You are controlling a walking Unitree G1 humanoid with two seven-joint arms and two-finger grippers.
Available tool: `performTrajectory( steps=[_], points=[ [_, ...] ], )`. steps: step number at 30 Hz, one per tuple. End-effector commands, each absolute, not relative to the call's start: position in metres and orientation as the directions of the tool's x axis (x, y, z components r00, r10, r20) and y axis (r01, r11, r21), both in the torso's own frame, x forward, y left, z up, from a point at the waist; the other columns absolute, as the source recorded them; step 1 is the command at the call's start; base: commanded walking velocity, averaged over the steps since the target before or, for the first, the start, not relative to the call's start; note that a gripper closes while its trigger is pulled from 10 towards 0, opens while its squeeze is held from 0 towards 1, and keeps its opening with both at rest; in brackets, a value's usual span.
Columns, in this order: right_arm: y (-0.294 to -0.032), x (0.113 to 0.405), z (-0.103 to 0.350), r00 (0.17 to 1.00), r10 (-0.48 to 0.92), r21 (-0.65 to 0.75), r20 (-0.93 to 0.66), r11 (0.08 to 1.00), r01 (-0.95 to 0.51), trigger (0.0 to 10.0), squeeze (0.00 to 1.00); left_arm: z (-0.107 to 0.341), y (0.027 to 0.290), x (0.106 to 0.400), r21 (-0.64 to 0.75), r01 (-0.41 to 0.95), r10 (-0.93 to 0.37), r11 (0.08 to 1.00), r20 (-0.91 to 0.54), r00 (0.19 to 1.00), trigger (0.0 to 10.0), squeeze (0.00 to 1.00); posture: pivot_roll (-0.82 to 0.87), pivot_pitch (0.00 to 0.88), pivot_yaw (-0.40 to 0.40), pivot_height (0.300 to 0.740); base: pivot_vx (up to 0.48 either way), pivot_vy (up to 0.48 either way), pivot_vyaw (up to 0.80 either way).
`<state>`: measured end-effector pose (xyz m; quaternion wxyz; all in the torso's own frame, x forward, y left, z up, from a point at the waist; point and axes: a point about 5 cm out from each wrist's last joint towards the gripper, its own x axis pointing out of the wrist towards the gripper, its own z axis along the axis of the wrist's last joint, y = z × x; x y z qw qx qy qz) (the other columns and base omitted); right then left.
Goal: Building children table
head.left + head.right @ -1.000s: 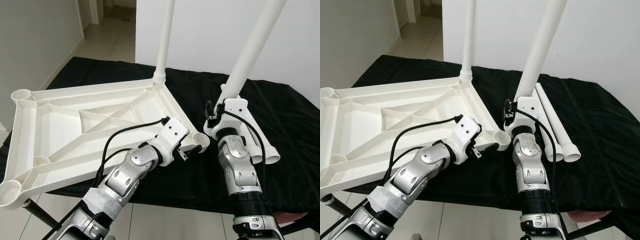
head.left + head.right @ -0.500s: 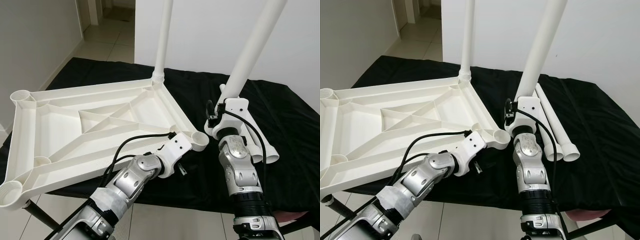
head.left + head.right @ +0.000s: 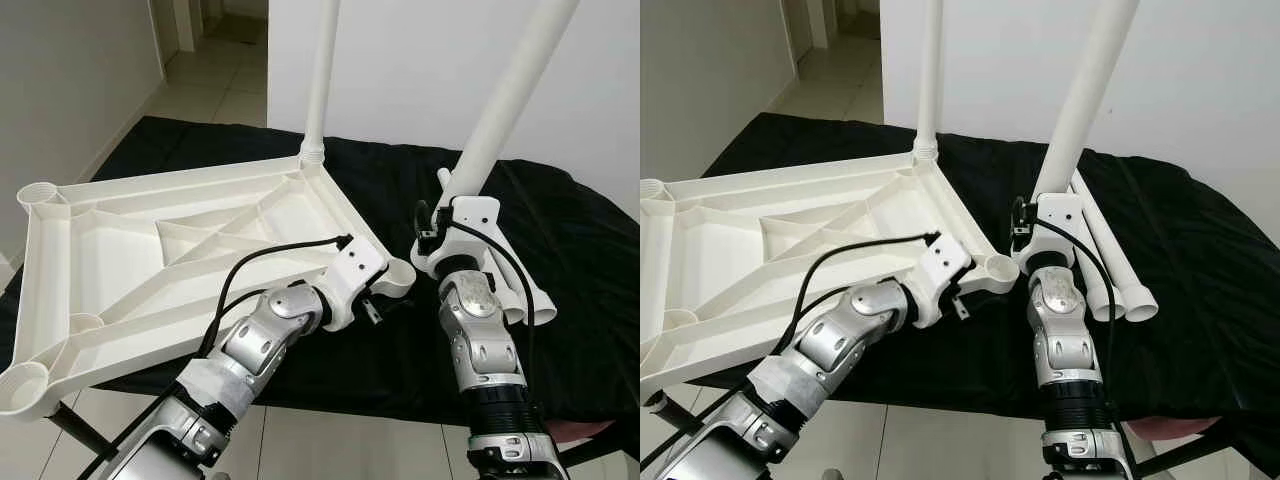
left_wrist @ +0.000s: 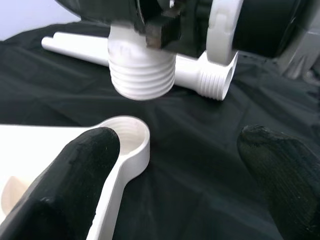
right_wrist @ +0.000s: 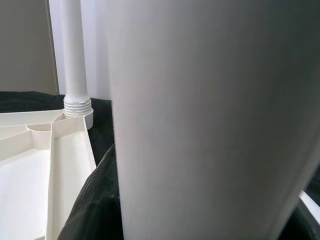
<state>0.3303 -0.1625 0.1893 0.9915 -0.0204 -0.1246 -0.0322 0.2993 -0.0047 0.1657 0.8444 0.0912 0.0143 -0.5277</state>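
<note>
The tabletop (image 3: pixel 180 250) lies upside down on a black cloth (image 3: pixel 580 230), 1 leg (image 3: pixel 320 75) screwed upright into its far corner. The right gripper (image 3: pixel 452 225) clamps a second leg (image 3: pixel 500 110), threaded end just above the near socket (image 4: pixel 127 132). The left gripper (image 4: pixel 175 165), fingers spread wide, holds nothing beside that socket. 2 spare legs (image 3: pixel 1110 265) lie on the cloth.

Your head views are bright and evenly lit, sharp throughout, with soft shadows only; the white tabletop (image 3: pixel 180 250) nears overexposure against the black cloth (image 3: pixel 570 250), which swallows detail; the floor (image 3: pixel 205 90) in the corridor carries a mild sheen; your left wrist view blurs the near fingertips (image 4: pixel 75 170); your right wrist view holds a soft, featureless white leg (image 5: pixel 210 120).
</note>
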Motion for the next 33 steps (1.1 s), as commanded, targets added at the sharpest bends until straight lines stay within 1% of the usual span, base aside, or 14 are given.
performTrajectory(
  steps=[1,2,4,5,6,7,10,16,20,27,28,29,32,33],
  points=[
    [-0.167,0.329,0.193,0.962,-0.075,-0.035,0.264,0.996,0.087,10.0,0.00,0.162,-0.004,0.303,0.136,0.897,-0.886,0.422,-0.149,0.439,10.0,0.00,-0.04,0.000,-0.058,0.740,0.000,0.000,0.00],
    [-0.167,0.329,0.193,0.962,-0.075,-0.035,0.264,0.996,0.087,10.0,0.00,0.162,-0.004,0.303,0.136,0.897,-0.886,0.422,-0.149,0.439,10.0,0.00,-0.04,0.000,-0.058,0.740,0.000,0.000,0.00],
    [-0.167,0.330,0.194,0.961,-0.075,-0.035,0.267,0.996,0.088,10.0,0.00,0.157,-0.004,0.310,0.143,0.872,-0.852,0.468,-0.189,0.488,10.0,0.00,-0.04,0.000,-0.055,0.740,0.000,0.000,0.00],
    [-0.167,0.330,0.194,0.961,-0.075,-0.035,0.267,0.996,0.088,10.0,0.00,0.157,-0.004,0.310,0.143,0.872,-0.852,0.468,-0.189,0.488,10.0,0.00,-0.04,0.000,-0.055,0.740,0.000,0.000,0.00],
    [-0.167,0.330,0.195,0.959,-0.079,-0.035,0.271,0.995,0.092,10.0,0.00,0.153,-0.004,0.316,0.149,0.846,-0.817,0.513,-0.219,0.534,10.0,0.00,-0.04,0.000,-0.055,0.740,0.000,0.000,0.00],
    [-0.167,0.330,0.195,0.959,-0.079,-0.035,0.271,0.995,0.092,10.0,0.00,0.153,-0.004,0.316,0.149,0.846,-0.817,0.513,-0.219,0.534,10.0,0.00,-0.04,0.000,-0.055,0.740,0.000,0.000,0.00],
    [-0.168,0.331,0.197,0.957,-0.089,-0.031,0.276,0.994,0.101,10.0,0.00,0.147,0.003,0.329,0.148,0.777,-0.732,0.612,-0.266,0.627,10.0,0.00,-0.04,0.000,-0.049,0.740,0.000,0.000,0.00],
    [-0.169,0.330,0.197,0.956,-0.097,-0.028,0.278,0.994,0.109,10.0,0.00,0.145,0.009,0.337,0.172,0.754,-0.697,0.634,-0.294,0.654,10.0,0.00,-0.04,0.000,-0.044,0.740,0.000,0.000,0.00],
    [-0.170,0.331,0.198,0.955,-0.102,-0.026,0.279,0.993,0.114,10.0,0.00,0.144,0.009,0.338,0.180,0.760,-0.698,0.624,-0.308,0.646,10.0,0.00,-0.04,0.000,-0.044,0.740,0.000,0.000,0.00],
    [-0.170,0.333,0.199,0.954,-0.108,-0.022,0.280,0.993,0.119,10.0,0.00,0.136,0.008,0.338,0.217,0.809,-0.709,0.547,-0.393,0.585,10.0,0.00,-0.04,0.000,-0.044,0.740,0.000,0.000,0.00],
    [-0.169,0.333,0.200,0.953,-0.110,-0.020,0.282,0.993,0.120,10.0,0.00,0.133,0.008,0.337,0.230,0.827,-0.715,0.513,-0.418,0.560,10.0,0.00,-0.04,0.000,-0.042,0.740,0.000,0.000,0.00],
    [-0.169,0.333,0.200,0.953,-0.110,-0.020,0.282,0.993,0.120,10.0,0.00,0.133,0.008,0.337,0.230,0.827,-0.715,0.513,-0.418,0.560,10.0,0.00,-0.04,0.000,-0.042,0.740,0.000,0.000,0.00],
    [-0.169,0.333,0.201,0.952,-0.113,-0.017,0.285,0.992,0.123,10.0,0.00,0.129,0.008,0.331,0.247,0.881,-0.751,0.404,-0.460,0.474,10.0,0.00,-0.04,0.000,-0.041,0.740,0.000,0.000,0.00],
    [-0.169,0.333,0.201,0.952,-0.113,-0.017,0.285,0.992,0.123,10.0,0.00,0.129,0.008,0.331,0.247,0.881,-0.751,0.404,-0.460,0.474,10.0,0.00,-0.04,0.000,-0.041,0.740,0.000,0.000,0.00]
  ],
)
